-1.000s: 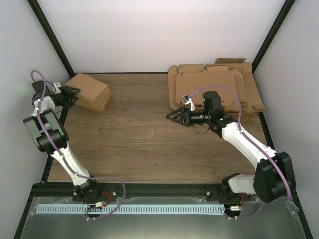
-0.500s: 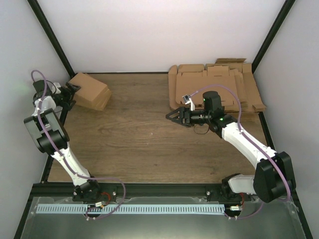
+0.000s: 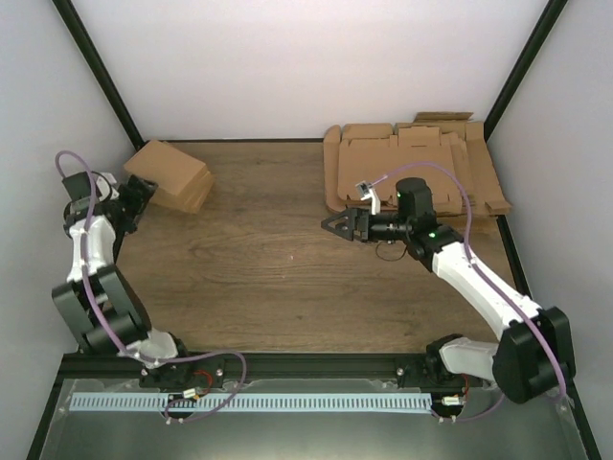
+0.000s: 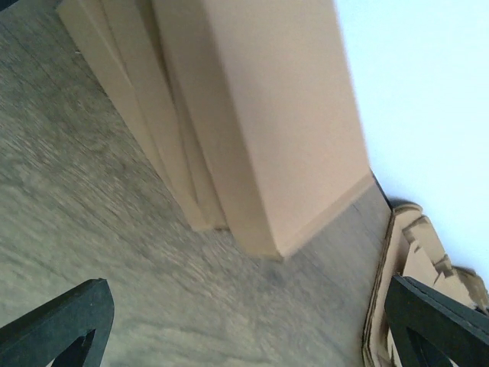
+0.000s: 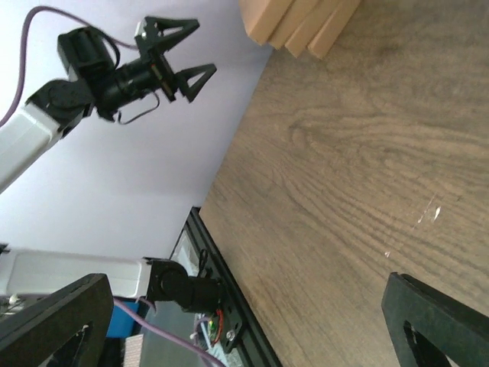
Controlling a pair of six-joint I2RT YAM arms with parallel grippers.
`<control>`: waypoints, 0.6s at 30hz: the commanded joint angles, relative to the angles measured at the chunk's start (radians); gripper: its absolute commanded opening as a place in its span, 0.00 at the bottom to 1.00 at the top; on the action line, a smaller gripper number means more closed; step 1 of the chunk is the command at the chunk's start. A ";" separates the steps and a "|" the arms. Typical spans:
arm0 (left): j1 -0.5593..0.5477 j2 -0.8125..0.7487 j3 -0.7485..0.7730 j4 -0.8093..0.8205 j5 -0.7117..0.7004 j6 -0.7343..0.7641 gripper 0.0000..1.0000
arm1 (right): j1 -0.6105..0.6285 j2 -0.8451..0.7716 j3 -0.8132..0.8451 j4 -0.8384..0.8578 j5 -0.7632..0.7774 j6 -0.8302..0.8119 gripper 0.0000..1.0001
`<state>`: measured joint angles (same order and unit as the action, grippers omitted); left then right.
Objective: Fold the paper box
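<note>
The paper box [image 3: 169, 166], plain brown and folded shut, lies tilted on top of a pile of similar boxes [image 3: 187, 196] at the back left. In the left wrist view its broad face [image 4: 283, 115] fills the upper middle. My left gripper [image 3: 142, 196] hovers just left of the pile, open, touching nothing; its jaws [image 4: 248, 336] frame the pile and bare table. My right gripper [image 3: 328, 226] hangs over the table's middle right, pointing left, open and empty [image 5: 244, 329]. The right wrist view also catches the left gripper [image 5: 202, 47] with its jaws spread.
A thick stack of flat tabbed cardboard sheets [image 3: 412, 168] lies at the back right, behind the right arm; its edge shows in the left wrist view [image 4: 405, 252]. Black frame posts stand at the back corners. A wooden tabletop [image 3: 268, 278] lies between the arms.
The left gripper has opened wide and drawn back from the box pile toward the near side. The right gripper has opened further.
</note>
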<state>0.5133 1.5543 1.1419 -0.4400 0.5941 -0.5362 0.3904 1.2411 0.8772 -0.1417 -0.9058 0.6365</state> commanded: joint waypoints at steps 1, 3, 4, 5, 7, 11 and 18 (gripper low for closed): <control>-0.055 -0.220 -0.104 0.023 -0.051 0.026 1.00 | -0.010 -0.116 -0.003 0.024 0.126 -0.073 1.00; -0.094 -0.336 -0.176 0.070 -0.077 0.017 1.00 | -0.014 -0.156 0.000 0.001 0.250 -0.098 1.00; -0.126 -0.392 -0.219 0.109 -0.090 0.013 1.00 | -0.017 -0.178 0.001 -0.017 0.334 -0.109 1.00; -0.164 -0.448 -0.258 0.154 -0.109 0.006 1.00 | -0.017 -0.202 -0.004 -0.024 0.424 -0.117 1.00; -0.271 -0.555 -0.349 0.256 -0.169 -0.005 1.00 | -0.021 -0.274 -0.040 0.000 0.612 -0.133 1.00; -0.495 -0.736 -0.578 0.510 -0.446 0.050 1.00 | -0.022 -0.469 -0.272 0.248 0.905 -0.209 1.00; -0.703 -0.718 -0.814 0.846 -0.768 0.328 1.00 | -0.022 -0.544 -0.599 0.636 0.865 -0.678 1.00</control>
<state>-0.1268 0.7956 0.3912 0.1368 0.0742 -0.4004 0.3729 0.6777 0.3489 0.2573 -0.0849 0.2626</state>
